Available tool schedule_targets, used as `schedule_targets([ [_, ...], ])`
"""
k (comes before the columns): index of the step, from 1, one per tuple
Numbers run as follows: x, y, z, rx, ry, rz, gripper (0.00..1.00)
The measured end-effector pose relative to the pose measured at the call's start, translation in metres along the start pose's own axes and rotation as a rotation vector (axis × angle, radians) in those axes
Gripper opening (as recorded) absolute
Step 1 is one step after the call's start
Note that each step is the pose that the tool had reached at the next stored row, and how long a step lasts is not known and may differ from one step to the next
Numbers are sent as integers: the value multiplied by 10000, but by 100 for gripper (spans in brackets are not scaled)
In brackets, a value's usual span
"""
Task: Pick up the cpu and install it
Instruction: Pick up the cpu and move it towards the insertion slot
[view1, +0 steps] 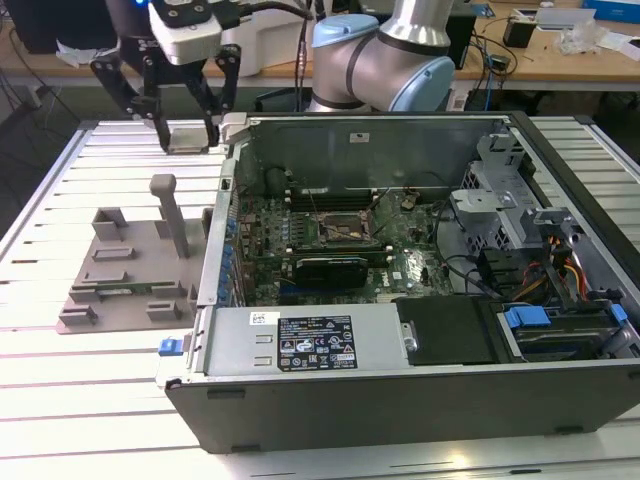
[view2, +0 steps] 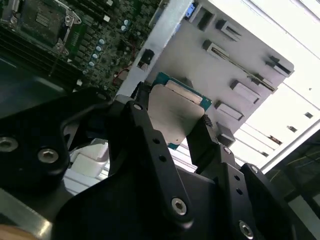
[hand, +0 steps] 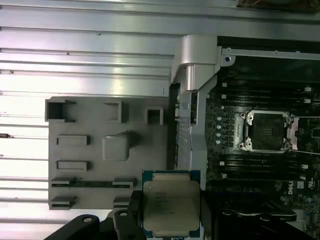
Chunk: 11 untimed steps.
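Observation:
My gripper (view1: 187, 133) hangs above the slatted table at the exterior view's left of the open computer case, past the far end of the grey fixture tray (view1: 120, 280). It is shut on the cpu (view1: 189, 140), a flat square chip with a silvery lid. In both wrist views the cpu (hand: 171, 202) (view2: 177, 117) sits clamped by its edges between the black fingers (hand: 133, 207), lifted off the tray (hand: 100, 150). The empty processor socket (view1: 345, 228) (hand: 265, 131) lies open on the motherboard inside the case, apart from the gripper.
The case wall (view1: 222, 230) stands between the gripper and the motherboard. A black expansion card (view1: 335, 267) sits just below the socket. An upright post (view1: 172, 212) rises from the tray. The arm's base (view1: 390, 50) stands behind the case.

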<state>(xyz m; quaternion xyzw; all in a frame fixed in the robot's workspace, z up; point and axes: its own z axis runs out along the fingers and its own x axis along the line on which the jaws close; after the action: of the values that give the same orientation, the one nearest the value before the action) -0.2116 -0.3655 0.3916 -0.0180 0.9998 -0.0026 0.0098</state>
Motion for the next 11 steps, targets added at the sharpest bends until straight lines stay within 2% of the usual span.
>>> schedule_targets([
  [1, -65, -2, 2, 0, 0, 0, 54],
  [3, -129, -4, 4, 0, 0, -1, 54],
  [4, -223, -6, 6, 1, 1, 1, 54],
  [6, -290, -7, 8, 2, 1, -1, 54],
  [8, -413, -10, 14, 1, 0, 0, 54],
  [11, -508, -12, 17, 3, 0, 0, 54],
])
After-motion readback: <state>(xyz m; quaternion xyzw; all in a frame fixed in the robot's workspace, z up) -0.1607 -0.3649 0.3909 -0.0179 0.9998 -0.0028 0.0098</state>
